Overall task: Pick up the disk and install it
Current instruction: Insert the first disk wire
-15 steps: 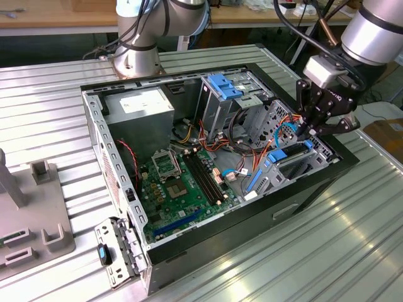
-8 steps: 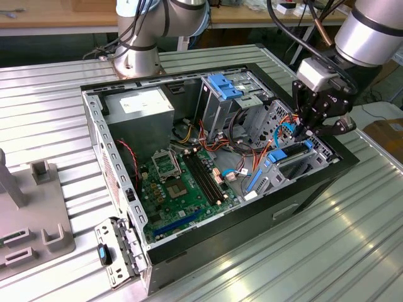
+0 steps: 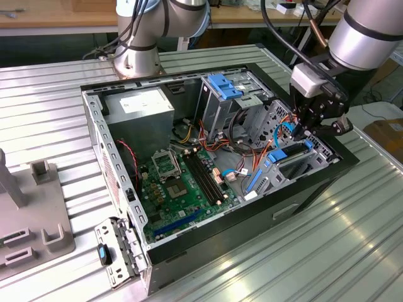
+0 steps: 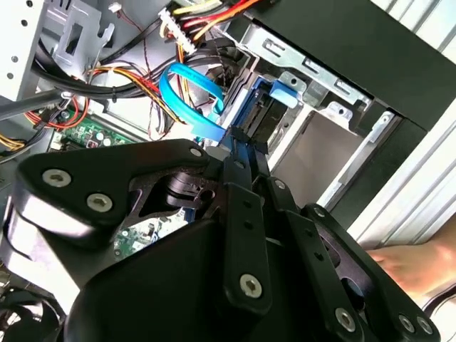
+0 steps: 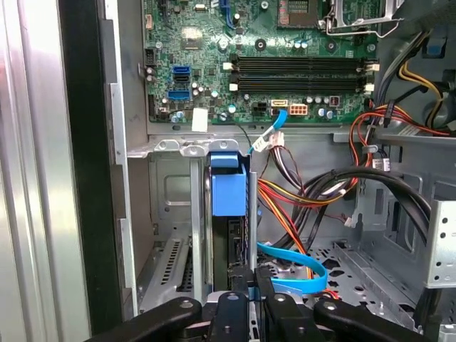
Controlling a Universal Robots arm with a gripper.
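**Disk on edge in the bay slot, jaws clamped on the flat blue cable beside it**

Nearest to us, in the first wrist view, the gripper (image 5: 251, 288) has its jaws drawn together on the end of a flat blue cable. The disk stands on edge in a narrow slot of the grey drive bay (image 5: 171, 214), with its blue plastic carrier towards the far end. From the jaws the cable (image 5: 296, 269) loops across the bay. Past it run red, yellow and black wires (image 5: 299, 199). Beyond the bay wall lies the green motherboard (image 5: 285, 50), with the black wall of the computer case (image 5: 85, 178) alongside.

The second wrist view looks over the gripper's black linkage instead. It adds the blue carrier tab beside the fingertips and the ribbed metal counter (image 4: 420, 18) outside the case.

The exterior view gives us the whole layout. The case lies open on the counter, and the gripper hangs over its corner at the exterior view's right, though there it is too small for us to judge the grip. Farther off sit the power supply box (image 3: 140, 108), the blue latch (image 3: 225, 85) on the drive cage and the arm's base (image 3: 135, 56). A grey fixture (image 3: 31, 214) sits at the exterior view's left.
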